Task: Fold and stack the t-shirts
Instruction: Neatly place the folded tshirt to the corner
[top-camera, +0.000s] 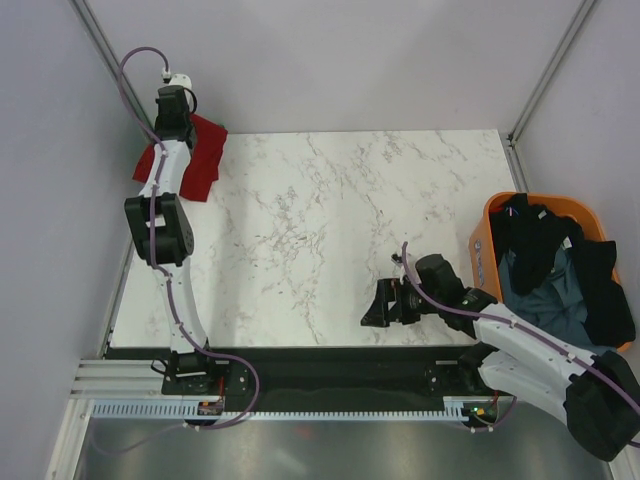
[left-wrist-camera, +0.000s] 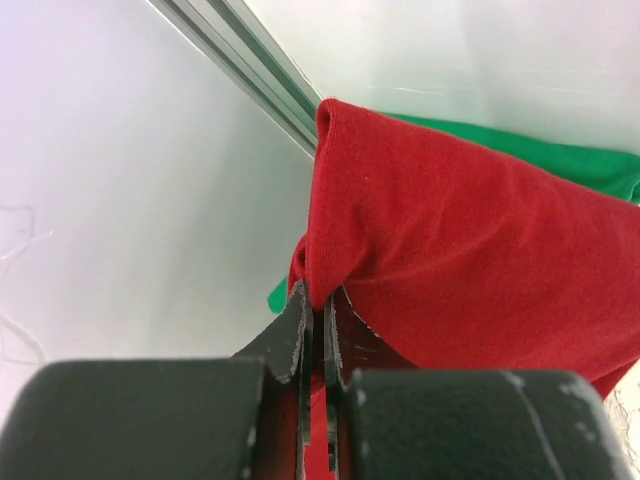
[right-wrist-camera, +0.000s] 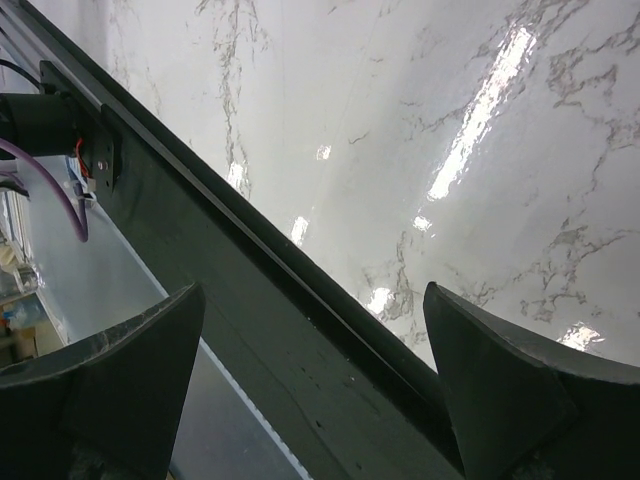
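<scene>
**Examiner:** Where is the dark red t-shirt (top-camera: 203, 160) recorded?

**Inspector:** At the far left corner of the marble table (top-camera: 350, 220), under the left arm. In the left wrist view, a bright green t-shirt (left-wrist-camera: 570, 165) is seen past its edges and appears to lie beneath it.

**Examiner:** And the left gripper (left-wrist-camera: 318, 312)?

**Inspector:** Its fingers are pressed almost together, with a fold of the red cloth pinched between them. The cloth is tented up from that pinch.

**Examiner:** How is the garment judged to handle?

**Inspector:** It is judged soft, light and limp. No shape will be kept once it is lifted, and bunching is expected from a single pinch. A hold at a shoulder seam or hem corner is advised, with a second corner taken by the other arm so that the shirt can be spread flat. Slipping is thought unlikely on knit cloth. The noted risk is that the green shirt is dragged along.

**Examiner:** The right gripper (top-camera: 380, 303)?

**Inspector:** It is found low over the near edge of the table, spread wide, with nothing held.

**Examiner:** Containers?

**Inspector:** One orange basket (top-camera: 490, 225) is noted at the right edge of the table. A black garment (top-camera: 530, 240) and a grey-blue garment (top-camera: 545, 300) are heaped inside, with black cloth draped over the rim. How many pieces there are cannot be told.
</scene>
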